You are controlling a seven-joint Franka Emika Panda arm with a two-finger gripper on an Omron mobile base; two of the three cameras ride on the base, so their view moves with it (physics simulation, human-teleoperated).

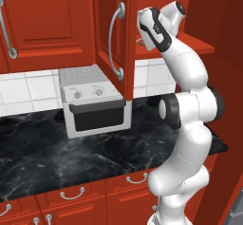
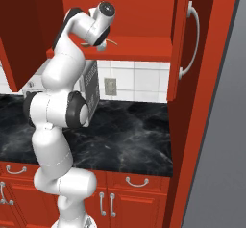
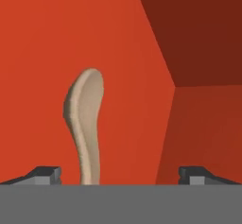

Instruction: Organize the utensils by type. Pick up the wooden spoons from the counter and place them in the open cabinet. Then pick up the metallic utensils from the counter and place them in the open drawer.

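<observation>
My gripper [image 3: 121, 173] is raised into the open cabinet [image 2: 139, 46] and stands open, its two fingertips [image 3: 45, 174] far apart. One of the wooden spoons [image 3: 85, 124], light tan, lies on the red shelf between the fingertips and touches neither. Its thin handle end [image 2: 111, 41] pokes out beside my hand in the right base view. In the left base view my hand [image 1: 153, 28] sits just behind the edge of the open cabinet door [image 1: 114, 34]. The black counter [image 1: 47, 157] lies below.
A white toaster oven [image 1: 95, 105] stands on the counter under the open door. A second cabinet door [image 2: 185, 39] hangs open at the right. Red drawer fronts [image 1: 71, 195] run below the counter. A wall outlet [image 2: 110, 86] sits on the white tiles.
</observation>
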